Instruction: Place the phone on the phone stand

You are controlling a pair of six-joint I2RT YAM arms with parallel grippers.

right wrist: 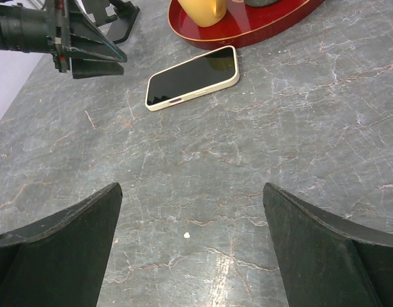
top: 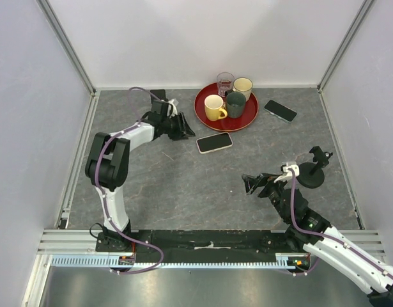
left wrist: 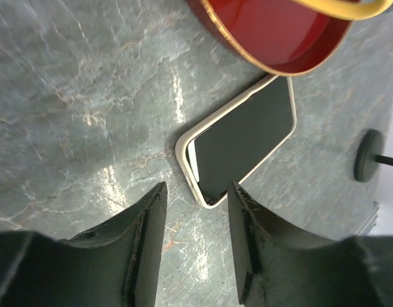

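Observation:
A phone in a cream case lies flat, screen up, just in front of the red tray. My left gripper hovers at its left end. In the left wrist view the gripper stands partly open with nothing between its fingers, and the phone's corner lies just beyond the tips. The black phone stand stands at the right, its round base visible at the edge of the left wrist view. My right gripper is open wide over bare table, left of the stand, the phone well ahead.
The tray carries a yellow mug, a dark green mug, a cream cup and a glass. A second, dark phone lies right of the tray. White walls close in the table.

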